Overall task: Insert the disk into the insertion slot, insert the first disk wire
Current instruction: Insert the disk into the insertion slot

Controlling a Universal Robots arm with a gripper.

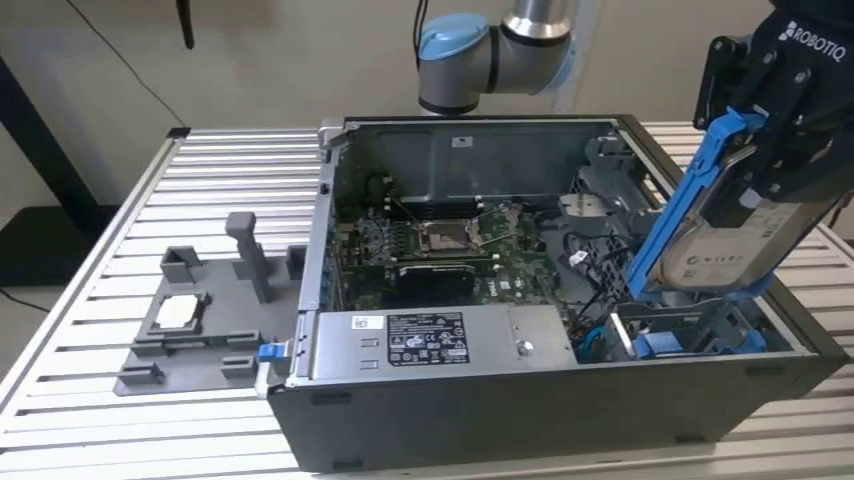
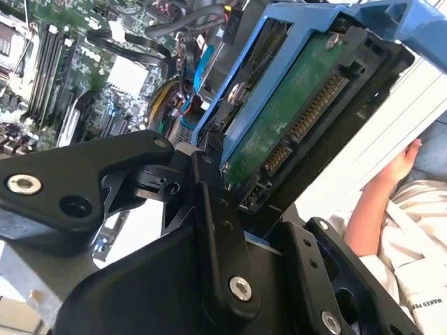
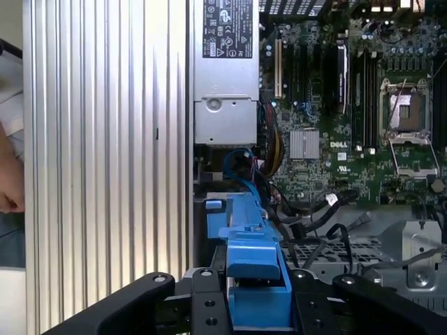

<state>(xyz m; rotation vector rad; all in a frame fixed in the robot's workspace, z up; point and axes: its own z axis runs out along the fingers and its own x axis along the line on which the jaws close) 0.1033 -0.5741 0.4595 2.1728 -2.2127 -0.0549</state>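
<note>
Slatted aluminium table (image 1: 227,170) carries an open computer case (image 1: 534,410) lying on its side, and above the corner of it on the exterior view's right the gripper (image 1: 774,170) is clamped on the upper part of the disk (image 1: 727,255), its fingers pressing the blue carrier from both sides. The disk hangs about upright, connector end up in the second wrist view, with its lower end at the mouth of the insertion slot (image 1: 694,318); whether it has entered cannot be told. A slight misalignment looks like the main risk: pushed down a little out of line, a carrier edge would likely catch on the slot's rim or its blue clips and jam, or twist in the grip. Loose cables (image 1: 594,290) lie just beside the bay and could be pinched under the carrier. A person's arm (image 2: 391,181) is near the table edge, close to the arm's working space. The case holds the slot, the cables, a green motherboard (image 1: 441,240) and a silver power-supply box (image 1: 427,340) along its front wall. Well apart, on the exterior view's left, a grey fixture tray (image 1: 140,375) holds a small silver chip (image 1: 180,312) in one pocket.
</note>
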